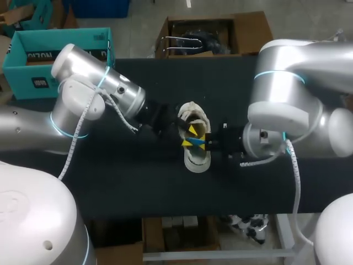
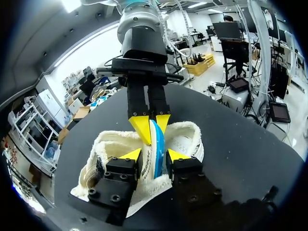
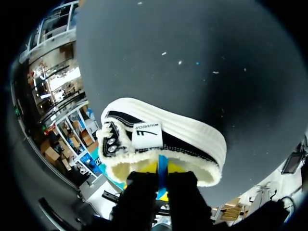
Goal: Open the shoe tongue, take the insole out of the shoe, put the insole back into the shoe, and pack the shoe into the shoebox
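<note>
Black tabletop [image 1: 138, 182] is occupied by a cream fleece-lined shoe [image 1: 197, 160]. Its thin blue insole [image 2: 158, 144] is on edge between the left gripper's open fingers and clamped by the right gripper [image 2: 152, 126].

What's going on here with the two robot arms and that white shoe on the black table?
Both arms meet over the white fleece-lined shoe in the middle of the black table. The left gripper is open and the right gripper pinches the thin blue insole, which stands on edge in the shoe's opening. The shoe is not yet packed; the teal cardboard shoebox sits beyond the table's far left corner.
</note>
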### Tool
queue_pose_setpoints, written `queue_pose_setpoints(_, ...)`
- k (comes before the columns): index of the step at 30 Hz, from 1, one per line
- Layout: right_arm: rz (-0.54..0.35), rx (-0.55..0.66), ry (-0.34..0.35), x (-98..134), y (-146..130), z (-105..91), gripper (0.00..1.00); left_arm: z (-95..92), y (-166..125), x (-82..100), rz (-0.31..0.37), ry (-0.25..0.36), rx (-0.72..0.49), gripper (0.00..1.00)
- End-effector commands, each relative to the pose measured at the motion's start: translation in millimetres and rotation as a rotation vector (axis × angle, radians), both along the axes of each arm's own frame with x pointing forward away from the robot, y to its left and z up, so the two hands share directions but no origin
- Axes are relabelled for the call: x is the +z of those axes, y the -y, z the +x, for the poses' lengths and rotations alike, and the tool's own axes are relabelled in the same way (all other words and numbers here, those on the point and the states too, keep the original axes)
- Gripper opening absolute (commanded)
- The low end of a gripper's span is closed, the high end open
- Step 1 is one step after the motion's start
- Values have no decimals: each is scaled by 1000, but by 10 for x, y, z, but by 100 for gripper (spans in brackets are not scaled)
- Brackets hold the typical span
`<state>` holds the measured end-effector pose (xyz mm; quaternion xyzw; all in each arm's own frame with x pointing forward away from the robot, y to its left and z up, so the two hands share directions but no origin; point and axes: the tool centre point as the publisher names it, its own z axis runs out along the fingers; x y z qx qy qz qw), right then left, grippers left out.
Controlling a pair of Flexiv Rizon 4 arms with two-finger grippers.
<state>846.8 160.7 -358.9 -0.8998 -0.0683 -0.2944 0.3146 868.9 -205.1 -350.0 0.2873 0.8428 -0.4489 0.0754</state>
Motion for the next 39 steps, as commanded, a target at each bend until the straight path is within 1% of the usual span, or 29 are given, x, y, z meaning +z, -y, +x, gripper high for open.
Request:
queue_pose_setpoints(1,-6,3,-14,-107,-23,99,0,2,-59,-13,-17,-11,-11,100)
queue_pose_setpoints(7,-9,2,-3,-133,18,55,0,-87,-204,137,-32,-45,-9,100)
queue_pose_setpoints(10,-17,16,10,-127,26,12,0,-141,-305,264,-42,-99,0,100)
queue_pose_setpoints(12,-23,29,7,-135,16,-13,0,-173,-358,333,-28,-139,22,100)
queue_pose_setpoints(13,-29,36,0,-144,12,-29,0,-188,-383,369,-20,-156,27,100)
queue_pose_setpoints(15,-31,42,-6,-160,16,-71,0,-203,-441,450,-8,-213,53,100)
queue_pose_setpoints(18,-42,54,-39,-189,26,-127,0,-235,-525,568,-16,-273,77,100)
queue_pose_setpoints(19,-46,56,-55,-201,32,-134,5,-257,-552,606,-15,-280,77,100)
queue_pose_setpoints(20,-48,58,-63,-215,38,-141,18,-284,-575,636,-12,-286,84,100)
queue_pose_setpoints(22,-46,62,-72,-228,57,-159,34,-327,-605,686,-1,-295,106,100)
queue_pose_setpoints(24,-44,66,-72,-205,67,-194,46,-379,-619,719,15,-304,137,100)
queue_pose_setpoints(25,-45,70,-68,-178,68,-215,49,-392,-628,737,24,-312,142,100)
queue_pose_setpoints(29,-72,81,-63,-18,19,-305,49,-472,-668,803,49,-342,180,100)
queue_pose_setpoints(33,-113,101,-42,144,-98,-383,43,-525,-730,856,52,-368,198,100)
queue_pose_setpoints(35,-118,106,-43,191,-117,-401,40,-535,-750,864,56,-387,212,100)
queue_pose_setpoints(36,-120,116,-39,216,-132,-412,38,-541,-761,865,58,-389,214,100)
queue_pose_setpoints(38,-127,126,-36,246,-167,-423,29,-555,-783,858,60,-404,224,100)
queue_pose_setpoints(39,-120,140,-31,254,-176,-421,21,-563,-793,851,57,-411,222,100)
